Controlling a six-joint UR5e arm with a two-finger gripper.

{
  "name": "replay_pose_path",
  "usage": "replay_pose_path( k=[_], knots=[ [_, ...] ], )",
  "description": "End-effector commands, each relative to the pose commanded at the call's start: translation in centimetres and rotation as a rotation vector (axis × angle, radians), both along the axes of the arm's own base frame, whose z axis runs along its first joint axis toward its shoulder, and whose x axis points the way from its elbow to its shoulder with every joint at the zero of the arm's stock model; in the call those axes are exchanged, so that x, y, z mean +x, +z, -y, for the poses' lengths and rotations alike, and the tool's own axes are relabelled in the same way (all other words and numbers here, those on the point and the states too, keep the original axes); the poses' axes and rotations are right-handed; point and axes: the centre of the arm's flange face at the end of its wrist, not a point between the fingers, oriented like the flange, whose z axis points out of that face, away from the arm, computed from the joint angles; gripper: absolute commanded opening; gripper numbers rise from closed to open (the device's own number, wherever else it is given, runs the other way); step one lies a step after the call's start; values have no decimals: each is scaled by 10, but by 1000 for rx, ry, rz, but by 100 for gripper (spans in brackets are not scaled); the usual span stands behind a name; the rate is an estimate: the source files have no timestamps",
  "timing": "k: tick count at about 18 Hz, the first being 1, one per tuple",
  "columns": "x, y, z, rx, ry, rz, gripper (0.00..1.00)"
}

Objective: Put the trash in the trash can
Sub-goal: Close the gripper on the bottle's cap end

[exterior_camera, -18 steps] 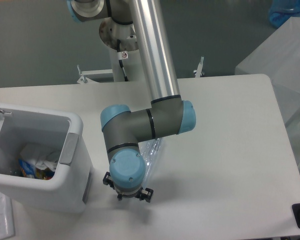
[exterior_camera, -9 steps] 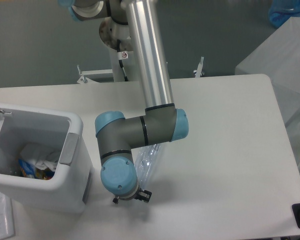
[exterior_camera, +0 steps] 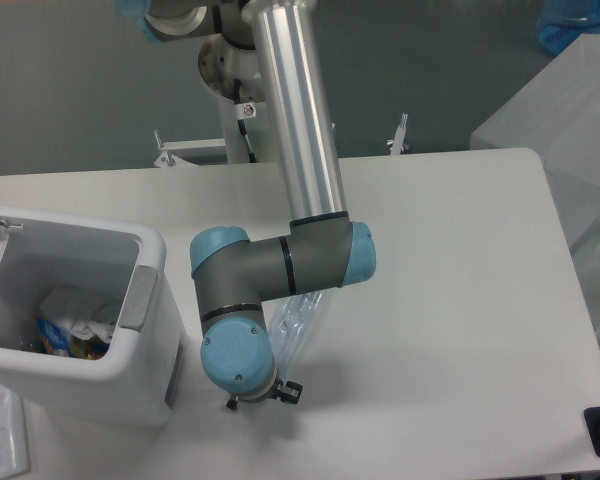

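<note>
A crushed clear plastic bottle [exterior_camera: 298, 318] lies on the table, mostly hidden behind the arm's wrist. The gripper [exterior_camera: 262, 396] points down at the table beside the trash can, under the blue wrist cap [exterior_camera: 236, 362]; only small black parts of it show, so its fingers cannot be read. The white boxy trash can [exterior_camera: 145, 255] stands at the left with a grey tab [exterior_camera: 137, 297] on its rim. Inside it lies crumpled white and coloured trash [exterior_camera: 72, 325]. Whether the gripper touches the bottle is hidden.
The arm's silver tube [exterior_camera: 298, 110] rises from the wrist joints out of the picture's top edge. A translucent box [exterior_camera: 570, 110] stands off the table's right edge. A white object [exterior_camera: 0, 435] lies at the lower left corner.
The wrist and gripper moved left toward the trash can and slightly lower over the first half second, then held still. The bottle stayed in place.
</note>
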Motion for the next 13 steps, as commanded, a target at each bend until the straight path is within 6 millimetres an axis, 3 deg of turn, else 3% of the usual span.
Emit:
replay_pose_path(
  k=[1,2,6,8,13],
  knots=[
    [0,1,0,1,0,-1,2],
    [0,2,0,5,0,-2,0],
    [-2,17,-5,33,1,-9,0],
    [-2,36,-5,60,-1,-21,0],
    [-6,104,-8,221,15,-22,0]
  ],
)
